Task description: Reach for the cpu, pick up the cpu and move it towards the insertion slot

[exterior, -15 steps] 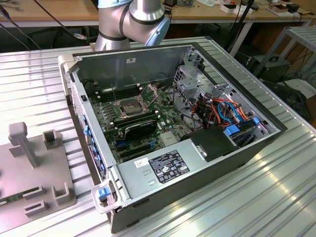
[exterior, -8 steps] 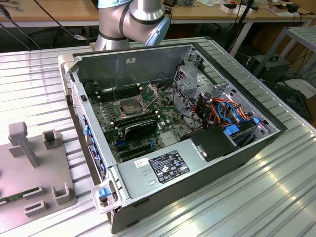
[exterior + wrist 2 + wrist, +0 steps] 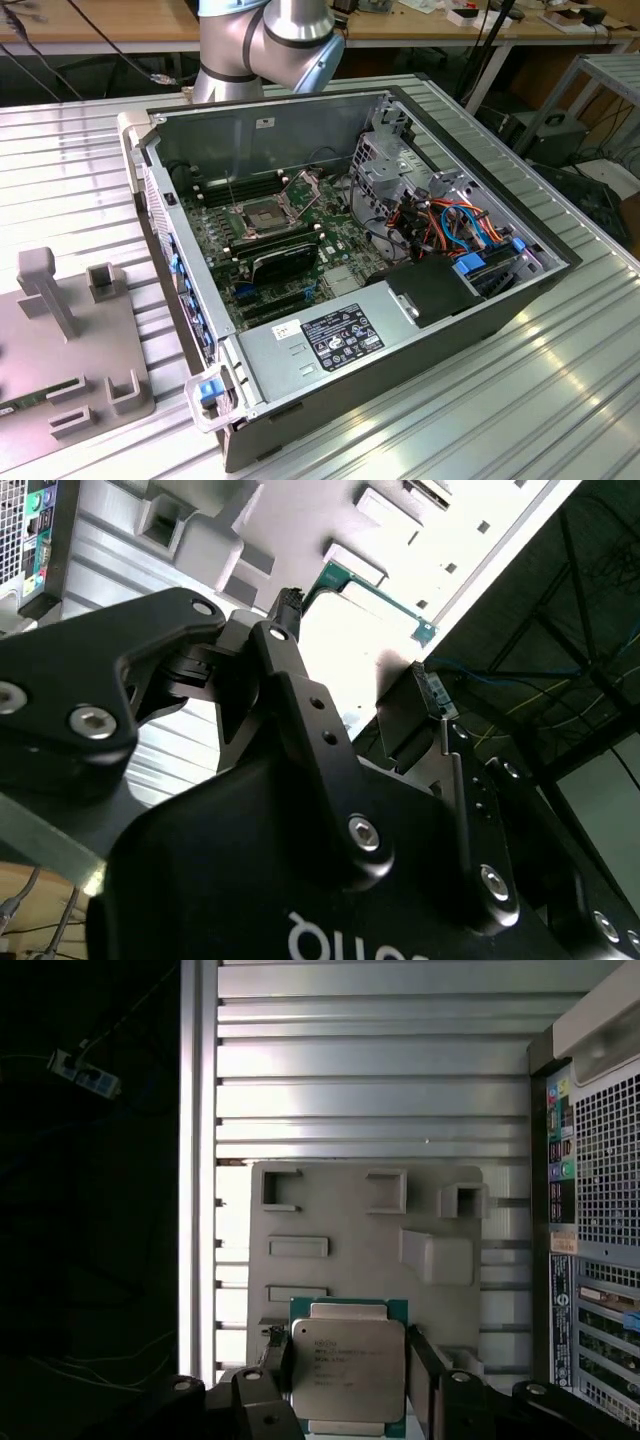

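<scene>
The cpu point(image 3: 348, 1370), a flat silvery square on a green base, sits between my gripper's point(image 3: 347, 1348) two black fingers in the first wrist view. A finger presses on each side edge, and the cpu hangs well above the grey fixture plate point(image 3: 350, 1220). In the second wrist view the gripper's fingers point(image 3: 300, 695) stand over the same pale fixture. The insertion slot point(image 3: 262, 216) is the square metal-framed socket on the motherboard inside the open computer case, in the exterior view. Its hinged plate point(image 3: 302, 185) stands raised.
The open computer case point(image 3: 500, 300) lies on the ribbed metal table, and its perforated rear panel point(image 3: 595, 1210) stands beside the fixture. The grey fixture point(image 3: 60, 340) with upright posts lies on the exterior view's left. The arm point(image 3: 265, 40) rises behind the case.
</scene>
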